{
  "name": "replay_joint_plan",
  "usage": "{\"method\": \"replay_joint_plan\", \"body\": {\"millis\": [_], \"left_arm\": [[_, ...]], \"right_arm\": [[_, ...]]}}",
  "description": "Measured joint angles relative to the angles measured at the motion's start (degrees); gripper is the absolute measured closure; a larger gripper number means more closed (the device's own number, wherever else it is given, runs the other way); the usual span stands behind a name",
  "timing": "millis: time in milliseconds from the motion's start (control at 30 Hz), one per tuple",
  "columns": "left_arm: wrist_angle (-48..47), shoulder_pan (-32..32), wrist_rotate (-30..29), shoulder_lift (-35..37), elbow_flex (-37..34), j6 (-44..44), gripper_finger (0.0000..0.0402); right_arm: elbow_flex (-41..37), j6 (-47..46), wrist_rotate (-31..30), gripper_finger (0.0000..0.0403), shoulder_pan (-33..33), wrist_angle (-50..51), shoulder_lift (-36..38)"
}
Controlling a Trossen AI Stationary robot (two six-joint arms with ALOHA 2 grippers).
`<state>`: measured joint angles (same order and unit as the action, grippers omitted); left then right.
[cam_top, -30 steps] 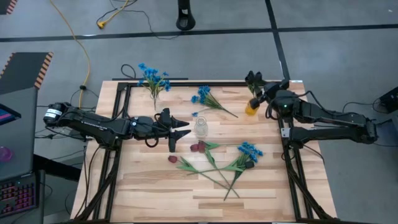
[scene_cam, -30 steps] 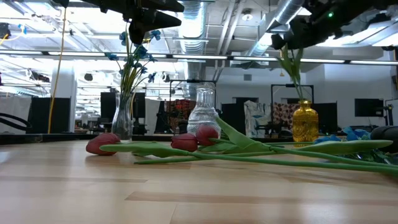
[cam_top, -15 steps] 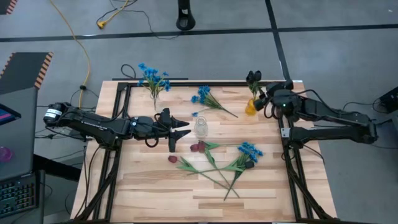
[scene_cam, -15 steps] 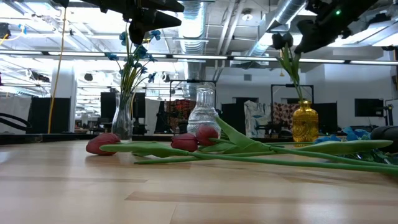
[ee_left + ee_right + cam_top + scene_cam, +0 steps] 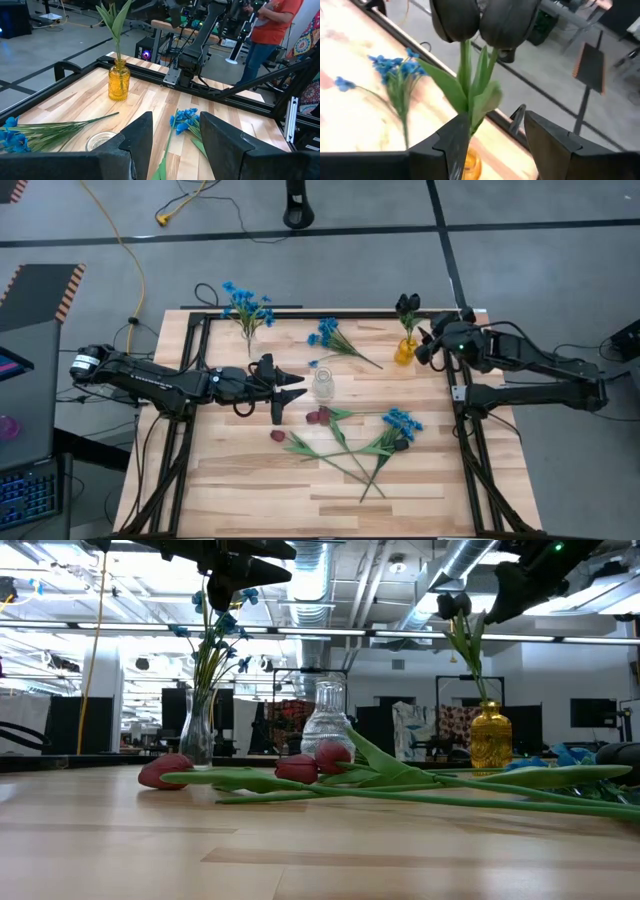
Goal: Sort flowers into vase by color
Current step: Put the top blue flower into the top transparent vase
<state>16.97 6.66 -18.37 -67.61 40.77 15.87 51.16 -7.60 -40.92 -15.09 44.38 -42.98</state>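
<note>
From above, I see my right gripper (image 5: pixel 428 345) just beside the yellow vase (image 5: pixel 404 352), where the black flowers (image 5: pixel 406 305) stand upright. The fingers look spread and empty. My left gripper (image 5: pixel 287 387) waits near the clear vase (image 5: pixel 323 384), hovering over the table (image 5: pixel 250 490), fingers apart and holding nothing. Blue flowers (image 5: pixel 243 305) fill the far-left vase; another blue bunch (image 5: pixel 327 332) lies loose, and the red flowers (image 5: pixel 318 417) and more blue ones (image 5: pixel 402 421) lie crossed in a pile.

At table height, the black blooms (image 5: pixel 455 604) stand clear of the right arm, stems running straight down into the yellow vase (image 5: pixel 490 739).

The left wrist camera shows spread fingers (image 5: pixel 135 132) over the clear vase (image 5: pixel 101 140).

The right wrist camera shows the black buds (image 5: pixel 482 20) between open fingers (image 5: pixel 452 142), untouched.

I judge the step is retreating cleanly: I should lift straight away from the stems, avoid brushing leaves or tipping the vase, then go for the red flowers.
</note>
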Motion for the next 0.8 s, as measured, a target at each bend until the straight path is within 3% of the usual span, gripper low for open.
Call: {"method": "replay_joint_plan", "body": {"millis": [367,800], "left_arm": [[0.0,0.0,0.0,0.0,0.0,0.0,0.0251],[-0.5,0.0,0.0,0.0,0.0,-0.2,0.0251]], "right_arm": [[4.8,-6.5,2.0,0.0186,0.0,10.2,0.0],[8.3,-14.2,22.7,0.0186,0.6,12.4,-0.3]]}}
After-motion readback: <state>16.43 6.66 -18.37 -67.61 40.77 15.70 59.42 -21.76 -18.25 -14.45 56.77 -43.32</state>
